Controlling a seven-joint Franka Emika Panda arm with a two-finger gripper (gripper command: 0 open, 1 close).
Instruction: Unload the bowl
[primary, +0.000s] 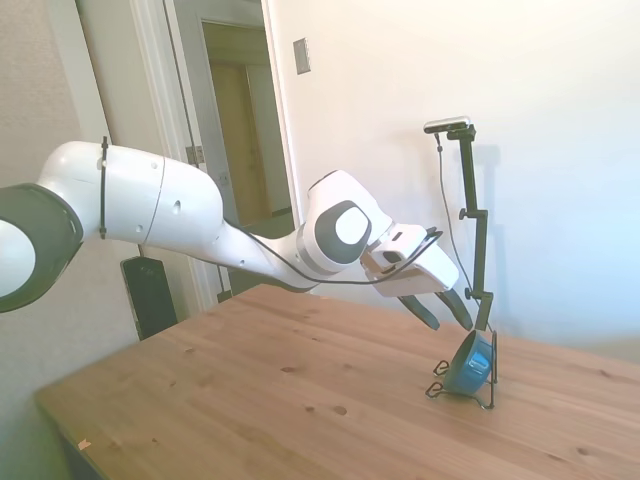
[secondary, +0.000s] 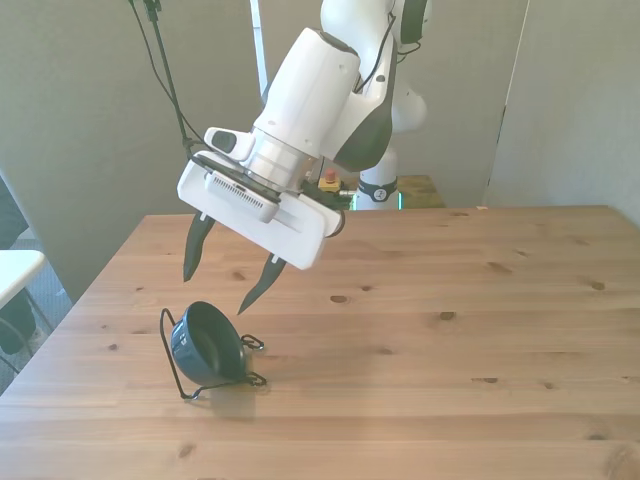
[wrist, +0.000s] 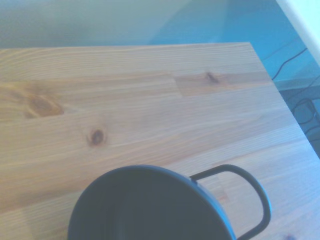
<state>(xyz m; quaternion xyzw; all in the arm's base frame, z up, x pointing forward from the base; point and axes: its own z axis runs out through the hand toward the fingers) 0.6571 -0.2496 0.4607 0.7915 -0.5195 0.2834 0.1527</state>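
From the side, the gripper (primary: 452, 312) hangs just above the bowl (primary: 470, 362), its two dark fingers (primary: 424, 310) spread apart and holding nothing. The bowl stands on edge in the thin black wire rack (primary: 489, 385) on the counter (primary: 300, 400), at about five o'clock from the fingertips and very near them. This view shows the height gap well, but not which way the bowl faces.

From the front, the gripper (secondary: 224, 268) is open, and the bowl (secondary: 210, 343) sits at about six o'clock from it, a little apart. Here the dark inside shows, tipped toward the front view's right and the camera, with the rim plane running roughly eleven to five. The fingers, I judge, must straddle that rim.

The wrist view shows only the bowl's (wrist: 145, 205) dark upper rim close by, a loop of the wire rack (wrist: 250, 192) beside it, and bare counter (wrist: 125, 100) beyond.
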